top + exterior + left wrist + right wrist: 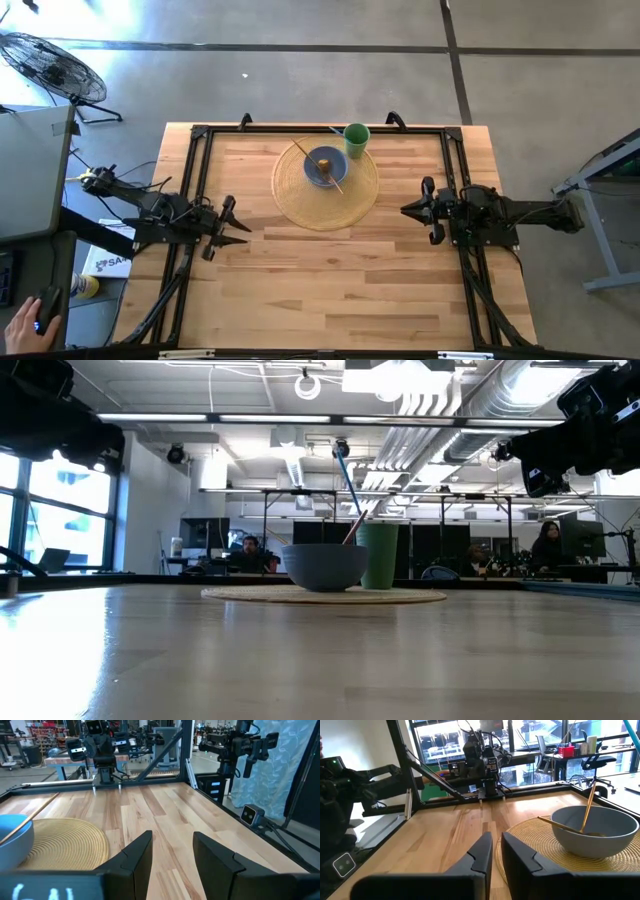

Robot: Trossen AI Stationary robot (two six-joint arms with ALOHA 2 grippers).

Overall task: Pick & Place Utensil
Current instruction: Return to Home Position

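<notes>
A blue-grey bowl (325, 166) sits on a round woven mat (326, 205) toward the table's far side, with wooden sticks (318, 165) lying in it and leaning over its rim. A green cup (356, 139) stands on the mat just behind the bowl, a blue stick (347, 478) leaning out of it. My left gripper (238, 227) hovers open at the table's left, above the bare wood. My right gripper (408, 211) hovers at the right of the mat, fingers a narrow gap apart (496, 851). Neither touches anything.
A black frame (200, 135) runs along the table's left, far and right edges. Bare wood (330, 290) stretches across the near half of the table. A person's hand (28, 320) shows at the lower left, off the table; a fan (50, 65) stands on the floor.
</notes>
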